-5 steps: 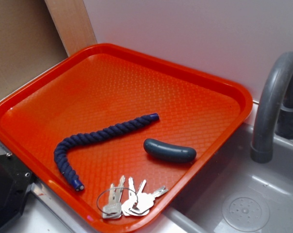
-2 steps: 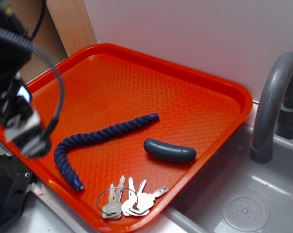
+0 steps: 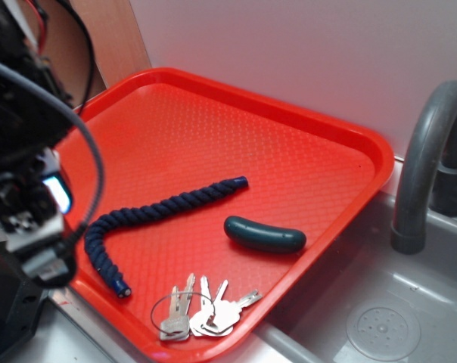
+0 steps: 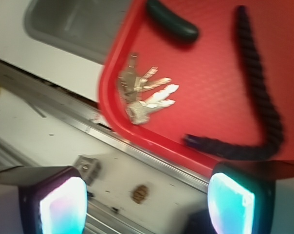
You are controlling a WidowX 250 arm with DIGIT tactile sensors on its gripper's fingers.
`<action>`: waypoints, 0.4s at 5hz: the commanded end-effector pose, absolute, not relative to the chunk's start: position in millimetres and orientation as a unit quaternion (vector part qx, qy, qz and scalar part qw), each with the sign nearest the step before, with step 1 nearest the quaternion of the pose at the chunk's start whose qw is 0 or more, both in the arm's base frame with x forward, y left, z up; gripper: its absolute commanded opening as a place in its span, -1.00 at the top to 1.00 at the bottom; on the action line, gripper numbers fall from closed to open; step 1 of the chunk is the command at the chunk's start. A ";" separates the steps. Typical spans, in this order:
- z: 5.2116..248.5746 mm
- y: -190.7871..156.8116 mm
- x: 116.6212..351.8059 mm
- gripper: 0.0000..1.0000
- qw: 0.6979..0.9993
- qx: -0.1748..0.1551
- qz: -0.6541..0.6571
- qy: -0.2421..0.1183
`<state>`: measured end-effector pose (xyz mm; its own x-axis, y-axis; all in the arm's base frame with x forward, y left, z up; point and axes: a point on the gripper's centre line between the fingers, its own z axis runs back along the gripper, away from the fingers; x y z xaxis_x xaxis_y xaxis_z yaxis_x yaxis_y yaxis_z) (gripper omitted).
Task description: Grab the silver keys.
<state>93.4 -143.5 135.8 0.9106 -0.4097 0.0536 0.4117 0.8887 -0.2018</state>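
Note:
The silver keys (image 3: 202, 310) lie fanned on a thin wire ring in the front corner of the orange tray (image 3: 289, 125). In the wrist view the keys (image 4: 144, 95) lie near the tray's curved corner. My gripper (image 3: 39, 227) hangs at the tray's left edge, well left of the keys, left of the end of the dark blue rope (image 3: 156, 215). In the wrist view my gripper (image 4: 147, 204) is open and empty, its glowing pads (image 4: 64, 207) wide apart over the bare counter outside the tray.
A dark teal sausage-shaped piece (image 3: 265, 234) lies right of the rope, behind the keys. A grey sink basin (image 3: 380, 318) with a grey faucet (image 3: 429, 151) sits to the right of the tray. A white wall stands behind.
My arm came into view from the left and has moved down and slightly right along the tray's left edge. The keys, rope and teal piece have not moved.

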 end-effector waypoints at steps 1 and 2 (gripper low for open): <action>105.8 -194.7 90.5 -1.00 0.963 -0.085 -0.246 -0.068; 80.8 -209.1 100.1 -1.00 0.963 -0.057 -0.248 -0.093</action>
<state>106.6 -200.1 68.6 0.8645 -0.4715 0.1742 0.4836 0.8747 -0.0325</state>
